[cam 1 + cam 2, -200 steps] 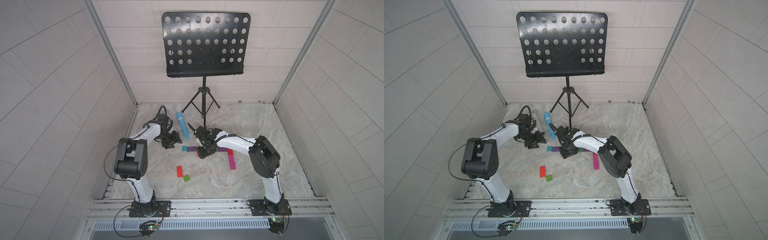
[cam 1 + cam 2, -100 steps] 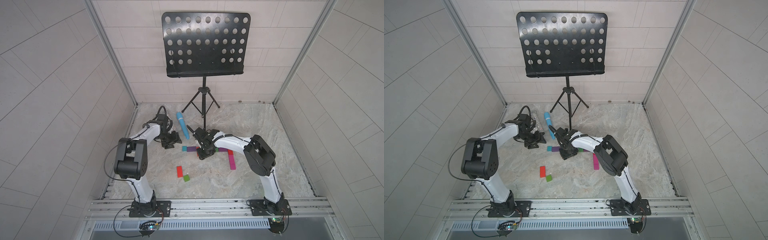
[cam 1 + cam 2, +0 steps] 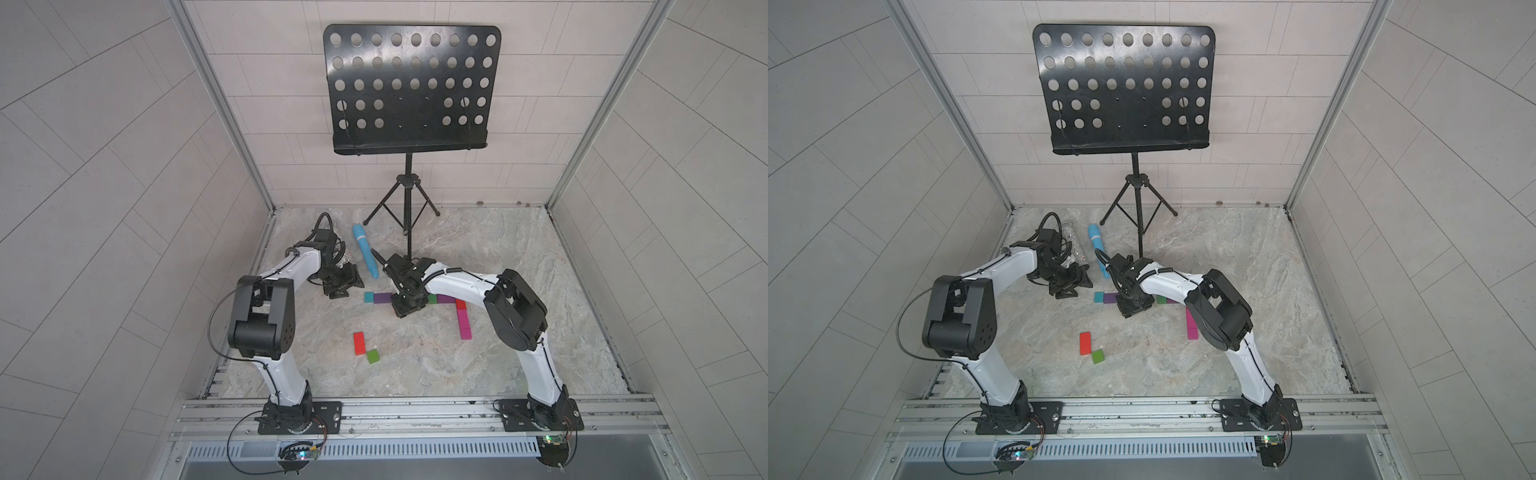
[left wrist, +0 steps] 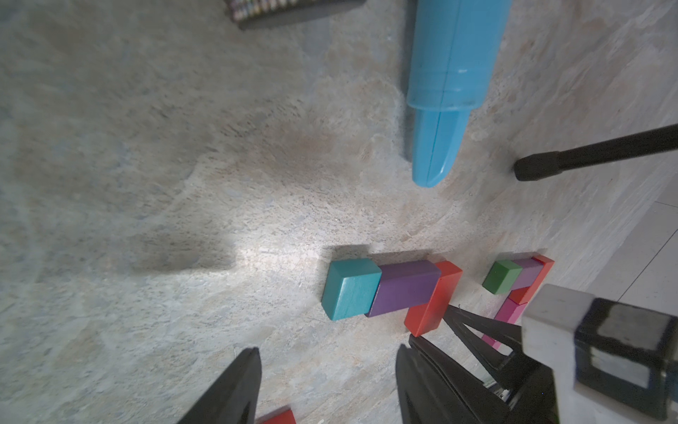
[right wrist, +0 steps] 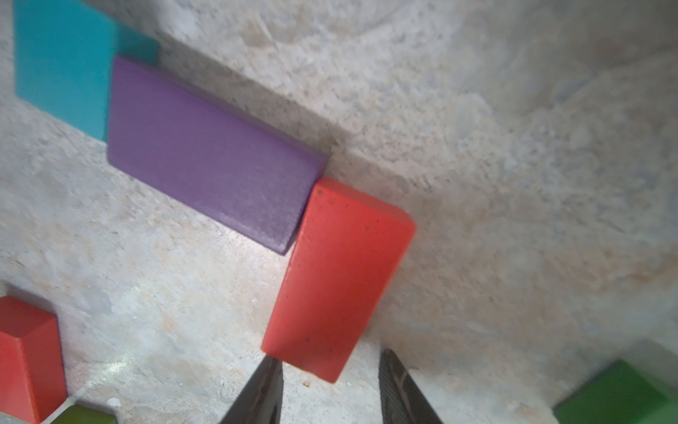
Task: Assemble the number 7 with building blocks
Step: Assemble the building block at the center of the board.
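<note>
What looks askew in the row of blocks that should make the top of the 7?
The red block lies crosswise to the row, its long side against the end of the purple block, and a gap separates it from the green block. The right claw sits at its end.

Teal square (image 3: 368, 296) and purple rectangle (image 3: 383, 298) lying end to end, red rectangle (image 5: 337, 282) sitting crosswise at the purple's far end, green square (image 4: 500, 276) lying beyond a gap, magenta blocks (image 3: 462, 321) running frontward, loose red rectangle (image 3: 359, 343) and loose green square (image 3: 373, 356) lying apart.
</note>
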Robot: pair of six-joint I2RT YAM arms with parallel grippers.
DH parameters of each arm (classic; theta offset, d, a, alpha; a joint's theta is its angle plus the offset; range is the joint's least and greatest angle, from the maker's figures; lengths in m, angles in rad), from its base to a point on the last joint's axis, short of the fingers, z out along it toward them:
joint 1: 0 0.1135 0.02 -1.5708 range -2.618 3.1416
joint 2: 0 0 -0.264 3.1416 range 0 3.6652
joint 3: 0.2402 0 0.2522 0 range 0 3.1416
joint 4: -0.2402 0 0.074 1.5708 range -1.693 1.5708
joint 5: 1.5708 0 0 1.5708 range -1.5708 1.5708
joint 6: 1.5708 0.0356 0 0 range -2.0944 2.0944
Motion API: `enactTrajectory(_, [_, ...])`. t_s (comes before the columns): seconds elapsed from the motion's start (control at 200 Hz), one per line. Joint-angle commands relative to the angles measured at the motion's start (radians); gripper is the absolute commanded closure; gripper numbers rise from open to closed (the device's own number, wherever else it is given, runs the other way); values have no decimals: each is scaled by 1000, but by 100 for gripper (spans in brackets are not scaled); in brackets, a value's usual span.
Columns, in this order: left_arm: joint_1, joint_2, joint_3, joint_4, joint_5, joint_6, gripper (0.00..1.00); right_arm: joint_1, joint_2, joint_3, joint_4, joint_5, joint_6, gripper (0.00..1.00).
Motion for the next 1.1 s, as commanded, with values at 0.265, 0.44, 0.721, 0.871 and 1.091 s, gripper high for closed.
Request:
enactTrajectory(0.265, [6, 6, -10, 2, 7, 6, 35, 4, 34, 31, -25, 12, 17, 54])
enactTrajectory(0.44, [7, 10, -11, 4, 10, 5, 35, 4, 43, 45, -32, 11, 20, 54])
enactTrajectory(0.721, [6, 11, -12, 6, 13, 6, 35, 4, 45, 51, -36, 4, 21, 54])
enactTrajectory(0.871, [6, 8, -13, 6, 10, 7, 35, 4, 28, 43, -37, -14, 34, 53])
enactTrajectory(1.091, [7, 16, 2, -5, 5, 21, 35, 6, -56, 31, -55, -12, 52, 49])
